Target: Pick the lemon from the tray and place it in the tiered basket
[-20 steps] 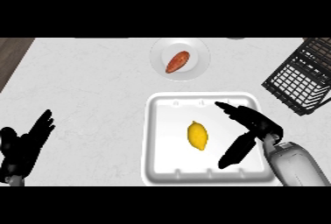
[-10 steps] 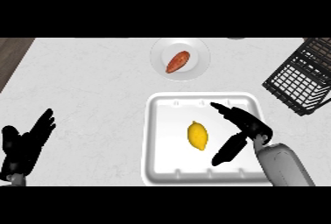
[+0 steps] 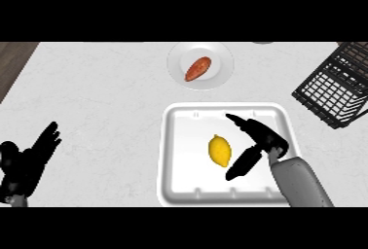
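Your right hand (image 3: 253,141) has slid leftward over the tray (image 3: 176,187) since a second ago, closing in on the lemon (image 3: 220,150), which hasn't moved. It lies near the tray's middle, long axis toward the counter's far edge. The hand is spread wide, thumb and fingers apart on the lemon's right side, close beside it, curled round nothing. So I judge the grasp not yet made. The tiered basket (image 3: 336,87) waits at the counter's far right corner. Your left hand (image 3: 28,163) rests open near the left edge.
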